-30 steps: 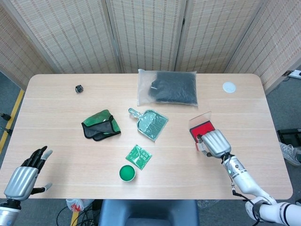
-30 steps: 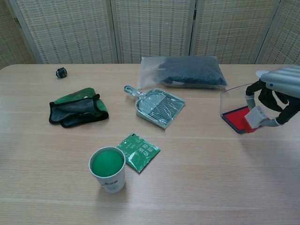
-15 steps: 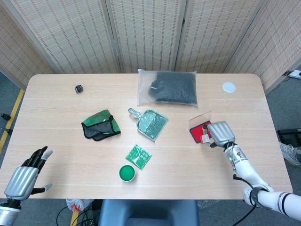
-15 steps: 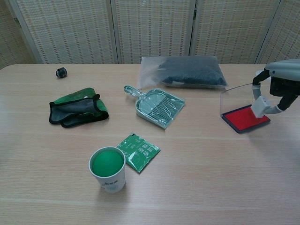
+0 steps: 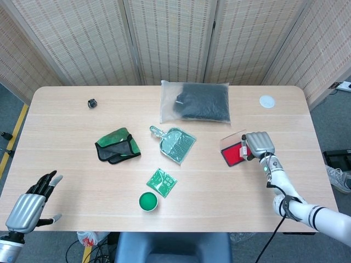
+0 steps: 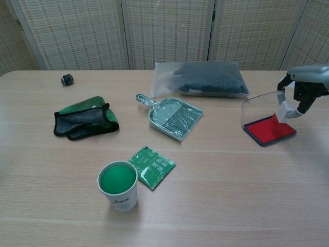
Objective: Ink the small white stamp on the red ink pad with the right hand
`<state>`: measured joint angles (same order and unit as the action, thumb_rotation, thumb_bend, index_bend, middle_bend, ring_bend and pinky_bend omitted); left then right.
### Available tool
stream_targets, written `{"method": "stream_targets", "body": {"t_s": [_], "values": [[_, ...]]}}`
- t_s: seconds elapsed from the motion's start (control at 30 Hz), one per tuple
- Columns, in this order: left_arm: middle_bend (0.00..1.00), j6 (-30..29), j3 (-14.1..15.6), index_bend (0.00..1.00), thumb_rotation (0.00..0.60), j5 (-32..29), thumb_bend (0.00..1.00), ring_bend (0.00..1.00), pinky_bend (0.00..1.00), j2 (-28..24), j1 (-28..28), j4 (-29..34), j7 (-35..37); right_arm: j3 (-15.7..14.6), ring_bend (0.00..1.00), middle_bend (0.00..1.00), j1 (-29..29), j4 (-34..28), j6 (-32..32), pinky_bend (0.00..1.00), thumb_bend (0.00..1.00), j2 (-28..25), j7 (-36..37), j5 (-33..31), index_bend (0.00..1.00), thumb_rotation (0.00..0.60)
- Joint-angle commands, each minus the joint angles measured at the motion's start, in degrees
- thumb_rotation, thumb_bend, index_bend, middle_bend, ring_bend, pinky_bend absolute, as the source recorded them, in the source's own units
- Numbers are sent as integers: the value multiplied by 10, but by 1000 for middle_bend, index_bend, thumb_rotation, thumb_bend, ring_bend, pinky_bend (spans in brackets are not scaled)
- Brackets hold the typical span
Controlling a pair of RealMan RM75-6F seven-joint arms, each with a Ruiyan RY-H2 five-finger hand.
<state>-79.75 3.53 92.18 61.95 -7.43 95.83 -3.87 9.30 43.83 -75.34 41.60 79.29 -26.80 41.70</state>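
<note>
The red ink pad [image 5: 232, 155] [image 6: 269, 130] lies at the table's right, its clear lid [image 6: 259, 107] standing upright behind it. My right hand [image 5: 259, 144] [image 6: 308, 84] hovers at the pad's far right side and pinches the small white stamp [image 5: 244, 150] [image 6: 286, 110]. The stamp hangs tilted, with its lower end over the pad's far right corner; I cannot tell whether it touches the red surface. Over the table's near left corner, my left hand [image 5: 27, 208] holds nothing and its fingers are spread; the chest view does not show it.
A clear bag of black stuff [image 5: 196, 102] lies at the back centre and a white disc [image 5: 267, 101] at the back right. A green dustpan [image 5: 174, 143], a green cloth [image 5: 117, 145], a green packet [image 5: 162, 182], a white cup with green inside [image 5: 148, 201] and a small black object [image 5: 92, 103] lie further left.
My right hand has carried the stamp from the pad's near edge back and to the right, to the pad's far corner. The left hand has stayed put.
</note>
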Motion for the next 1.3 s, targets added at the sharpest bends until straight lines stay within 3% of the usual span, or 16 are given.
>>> {"method": "stream_targets", "body": {"t_s": [0.03, 1.3], "values": [[0, 2, 0, 77, 600, 0, 70, 22, 270, 0, -1, -1, 0, -7, 883, 1000, 8, 18, -7, 854, 350, 13, 1, -6, 903, 600], [0, 1, 3, 76, 600, 5, 70, 22, 269, 2, -3, -2, 0, -31, 884, 1000, 16, 133, -48, 855, 351, 73, 63, 14, 903, 600]]}}
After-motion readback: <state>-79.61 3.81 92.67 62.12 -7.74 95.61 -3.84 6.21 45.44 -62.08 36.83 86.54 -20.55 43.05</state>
